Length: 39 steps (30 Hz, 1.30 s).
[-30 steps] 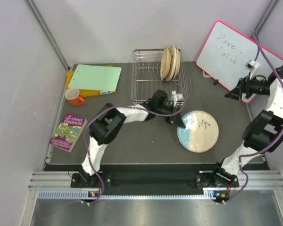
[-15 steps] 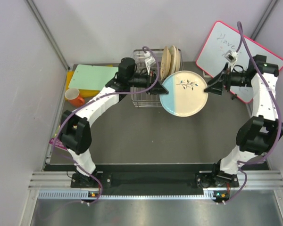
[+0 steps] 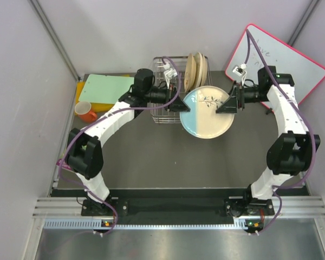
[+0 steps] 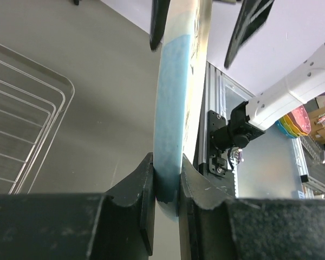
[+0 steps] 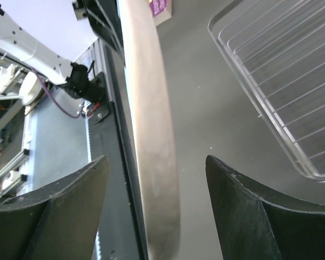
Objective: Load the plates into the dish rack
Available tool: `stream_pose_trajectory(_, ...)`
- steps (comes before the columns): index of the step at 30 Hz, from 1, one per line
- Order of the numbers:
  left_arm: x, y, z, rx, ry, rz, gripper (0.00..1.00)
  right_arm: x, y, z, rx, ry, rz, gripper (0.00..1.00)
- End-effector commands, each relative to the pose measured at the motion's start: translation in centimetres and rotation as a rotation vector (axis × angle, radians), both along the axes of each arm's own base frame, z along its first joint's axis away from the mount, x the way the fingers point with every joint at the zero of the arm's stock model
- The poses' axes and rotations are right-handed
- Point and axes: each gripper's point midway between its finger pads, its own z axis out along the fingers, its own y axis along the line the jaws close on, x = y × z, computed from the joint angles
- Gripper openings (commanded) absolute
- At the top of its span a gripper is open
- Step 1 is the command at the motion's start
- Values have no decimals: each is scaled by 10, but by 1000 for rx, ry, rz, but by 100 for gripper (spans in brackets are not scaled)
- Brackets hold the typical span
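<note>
A round plate [image 3: 207, 112], half light blue and half cream with a twig motif, hangs above the table just right of the dish rack [image 3: 163, 92]. My left gripper [image 3: 181, 106] is shut on its blue left rim; in the left wrist view the plate's edge [image 4: 173, 108] is pinched between the jaws of that gripper [image 4: 167, 168]. My right gripper [image 3: 226, 105] stands open astride the cream right rim. In the right wrist view the rim [image 5: 151, 135] runs between the spread jaws of the right gripper [image 5: 156, 160] without touching them. Three plates [image 3: 196, 70] stand on edge in the rack's right end.
A pale green board [image 3: 109, 89] over a yellow one lies at the back left, with an orange mug [image 3: 85, 111] beside it. A pink-framed whiteboard [image 3: 284, 62] leans at the back right. The rack's wire floor [image 5: 284, 81] lies close beside the held plate.
My left gripper has carried the plate from the table up beside the rack. My right gripper has come in from the whiteboard to straddle the plate's right rim, jaws narrowing.
</note>
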Motion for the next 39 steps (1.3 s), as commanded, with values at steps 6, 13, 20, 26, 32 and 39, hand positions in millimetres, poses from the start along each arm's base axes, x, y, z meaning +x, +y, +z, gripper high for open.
stream_pose_trajectory(6, 1, 8, 52, -109, -163, -14, 0, -12, 7, 8, 26, -22, 24, 49)
stream_pose_trajectory(13, 7, 9, 36, -82, -133, 17, 0, -11, 14, 37, 59, -91, 27, 4)
stream_pose_trajectory(20, 21, 18, 4, 20, -117, 112, 40, -14, 19, 83, 123, -141, 9, 0)
stream_pose_trajectory(26, 65, 73, 43, 74, -291, 338, 91, 27, -3, 103, -76, -234, -264, 0)
stream_pose_trajectory(32, 112, 174, 51, 276, -458, 742, 99, 72, 9, 153, -112, -345, -513, 0)
stream_pose_trajectory(39, 115, 231, -5, 450, -402, 1041, 99, 125, 41, 200, -239, -548, -953, 0)
